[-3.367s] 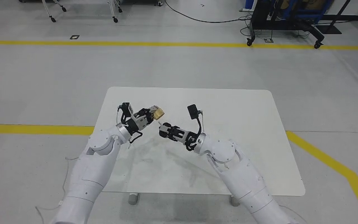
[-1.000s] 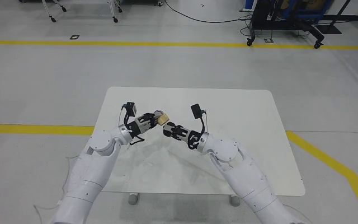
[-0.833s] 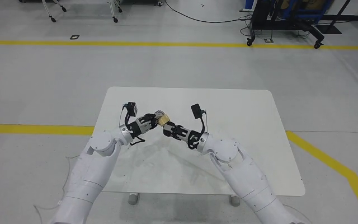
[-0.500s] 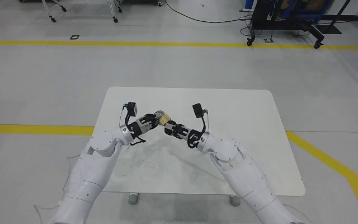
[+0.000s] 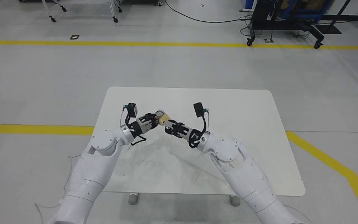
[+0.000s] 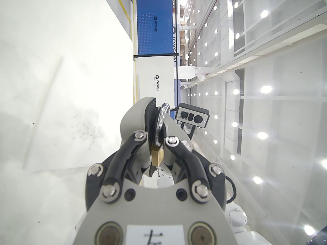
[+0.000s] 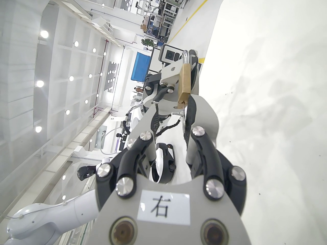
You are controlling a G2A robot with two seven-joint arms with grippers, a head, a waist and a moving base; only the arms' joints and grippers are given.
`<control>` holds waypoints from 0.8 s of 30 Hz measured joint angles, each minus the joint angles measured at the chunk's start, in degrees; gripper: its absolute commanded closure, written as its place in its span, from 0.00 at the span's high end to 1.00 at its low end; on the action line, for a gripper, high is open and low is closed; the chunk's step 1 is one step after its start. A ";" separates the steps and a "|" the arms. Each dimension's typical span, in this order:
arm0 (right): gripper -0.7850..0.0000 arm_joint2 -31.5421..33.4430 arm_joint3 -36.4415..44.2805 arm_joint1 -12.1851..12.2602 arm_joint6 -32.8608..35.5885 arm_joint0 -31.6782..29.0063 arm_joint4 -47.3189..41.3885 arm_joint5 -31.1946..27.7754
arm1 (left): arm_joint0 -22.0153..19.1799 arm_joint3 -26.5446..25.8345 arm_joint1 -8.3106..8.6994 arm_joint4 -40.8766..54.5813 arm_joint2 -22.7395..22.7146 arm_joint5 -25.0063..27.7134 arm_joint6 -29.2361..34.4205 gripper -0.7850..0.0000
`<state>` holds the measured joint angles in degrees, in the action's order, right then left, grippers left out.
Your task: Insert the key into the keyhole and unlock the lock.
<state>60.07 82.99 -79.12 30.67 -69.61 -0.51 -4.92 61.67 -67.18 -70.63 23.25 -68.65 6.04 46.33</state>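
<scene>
Both arms are sitting closer together than a few seconds back. The right claw (image 5: pixel 169 125) is holding still beside the lock (image 5: pixel 162 118), and the left claw (image 5: pixel 155 117) is nudging the lock a little toward it. So the two are now meeting above the middle-left part of the white table (image 5: pixel 240 129), held up off its surface.

On the left wrist cam I'm seeing the left claw (image 6: pixel 158 124) clenching the lock (image 6: pixel 157 155) by its brass body, with the silver shackle (image 6: pixel 163 112) poking out past the fingertips. From the right wrist cam the lock (image 7: pixel 185 80) is sitting edge-on, its shackle (image 7: pixel 185 54) pointing away from the right claw (image 7: pixel 180 112) and its flat bottom end facing it.

The right claw is partly open around the key (image 7: pixel 179 106), which is showing only as a small metal bit touching the underside of the brass body. I can't tell whether it's actually going into the lock or just resting against it
</scene>
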 measured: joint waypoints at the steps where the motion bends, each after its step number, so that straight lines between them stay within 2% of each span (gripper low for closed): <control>1: 0.29 0.02 0.04 0.01 0.03 -0.02 -0.07 0.00 | -0.01 0.05 -0.01 0.02 0.01 -0.03 -0.15 0.00; 10: 0.28 0.31 0.02 0.16 0.14 -0.15 -0.97 1.00 | 0.09 0.33 -0.05 1.34 -0.61 -0.46 -2.04 0.00; 15: 0.23 0.11 -0.47 0.20 0.78 0.04 -1.37 2.11 | 0.26 0.23 -0.02 2.03 -1.03 -0.84 -2.71 0.00; 16: 0.18 0.04 -0.55 0.20 0.94 0.10 -1.47 2.22 | 0.28 0.20 -0.01 2.10 -1.08 -0.87 -2.74 0.00; 18: 0.00 -0.11 -0.79 0.17 1.12 0.22 -1.85 2.29 | 0.34 0.10 0.00 2.14 -1.15 -0.90 -2.78 0.00; 24: 0.00 -0.40 -2.11 -0.07 0.06 0.62 -3.81 1.59 | 0.56 -0.34 0.04 2.23 -1.20 -0.99 -2.62 0.00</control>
<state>59.67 80.87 -79.19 30.72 -68.99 -4.32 -3.33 62.23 -67.53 -70.60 25.49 -69.85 5.06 43.71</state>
